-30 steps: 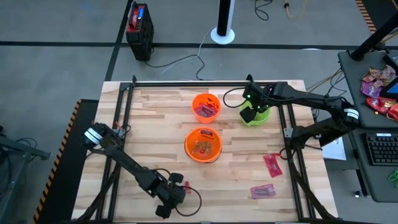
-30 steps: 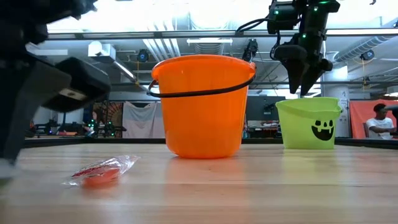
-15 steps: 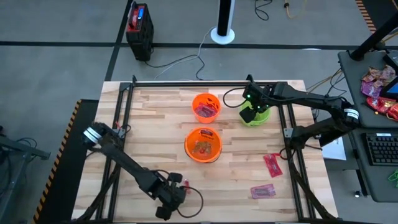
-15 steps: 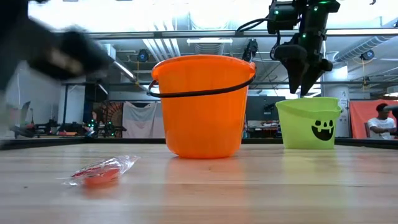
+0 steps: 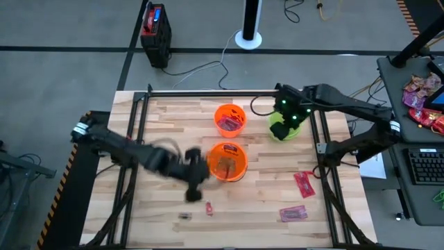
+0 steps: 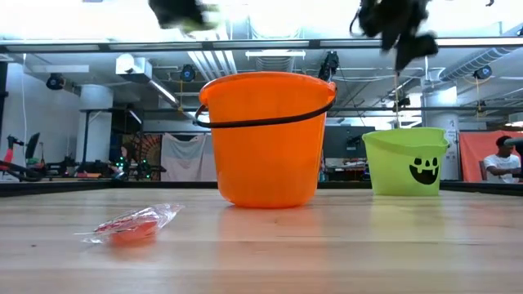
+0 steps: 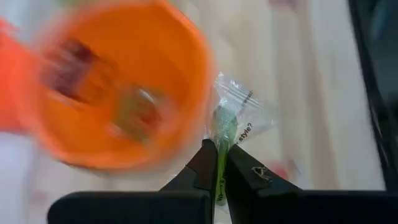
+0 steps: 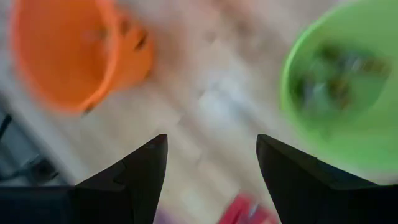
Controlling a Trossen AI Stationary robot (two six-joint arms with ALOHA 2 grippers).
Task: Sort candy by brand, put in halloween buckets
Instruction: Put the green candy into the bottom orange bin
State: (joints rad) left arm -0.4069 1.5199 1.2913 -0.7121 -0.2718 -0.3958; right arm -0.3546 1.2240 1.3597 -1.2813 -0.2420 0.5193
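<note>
My left gripper (image 7: 219, 163) is shut on a small green-and-clear wrapped candy (image 7: 233, 121) and hovers by the near-left rim of the central orange bucket (image 5: 227, 161), blurred in the high view (image 5: 192, 186). My right gripper (image 8: 211, 168) is open in the air above the lime green bucket (image 5: 284, 128), which holds several small pieces. A second orange bucket (image 5: 230, 119) stands at the far side with pink packets inside. A small red candy (image 5: 209, 207) and two red packets (image 5: 303, 184) (image 5: 293, 213) lie flat on the table. My left gripper pinches the green-and-clear candy between its two fingers by the wrapper's green part (image 7: 219, 152). The clear wrapper sticks out past the fingertips. The candy is lifted clear of the table, beside the central orange bucket's rim (image 7: 202, 93).
Black frame rails (image 5: 132, 139) run along the table's left, far and right sides. A black-and-red box (image 5: 155, 28) with a cable sits on the floor beyond. A side desk at right holds a heap of packets (image 5: 420, 97). A tiny dark scrap (image 5: 184, 216) lies near the red candy.
My left gripper has swung fast from the table's near edge up and toward the central orange bucket, carrying the green candy. My right gripper has risen higher above the green bucket. The red candy near the front has stayed in place.
</note>
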